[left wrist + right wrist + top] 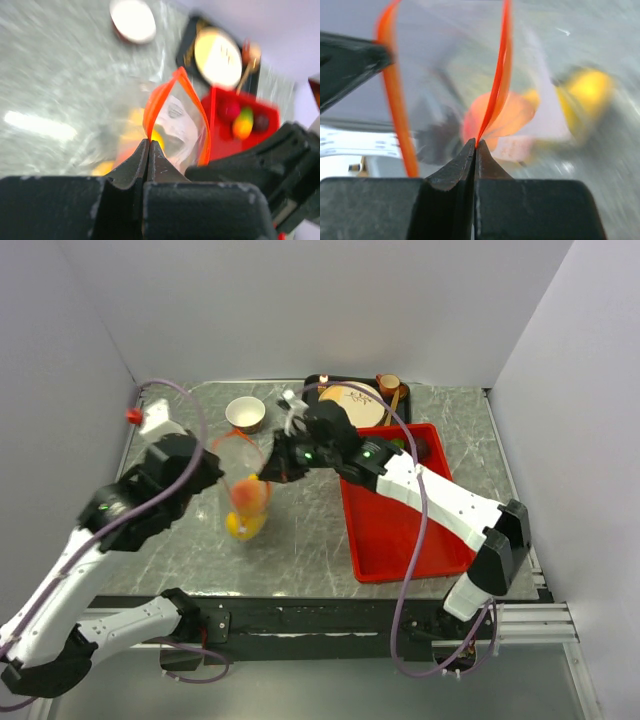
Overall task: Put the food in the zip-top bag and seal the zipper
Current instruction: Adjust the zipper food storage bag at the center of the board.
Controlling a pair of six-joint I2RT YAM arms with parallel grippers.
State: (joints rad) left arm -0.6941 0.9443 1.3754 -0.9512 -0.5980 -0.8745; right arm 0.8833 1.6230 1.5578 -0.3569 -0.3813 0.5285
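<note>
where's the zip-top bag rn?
Top view, left of centre: the zip-top bag is held between the left gripper and right gripper, each pinching its zipper, left of the red tray, nearer than the white bowl.

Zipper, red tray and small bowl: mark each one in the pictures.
zipper (159, 100), left wrist view, left strand of strip.
red tray (385, 532), top external view, bare floor.
small bowl (245, 412), top external view, pale inside.

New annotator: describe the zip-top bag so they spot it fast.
On the grey table, left of the red tray, the zip-top bag hangs between the left end effector and the right end effector. Alone there it is clear, with an orange-red zipper round its mouth and food inside.
</note>
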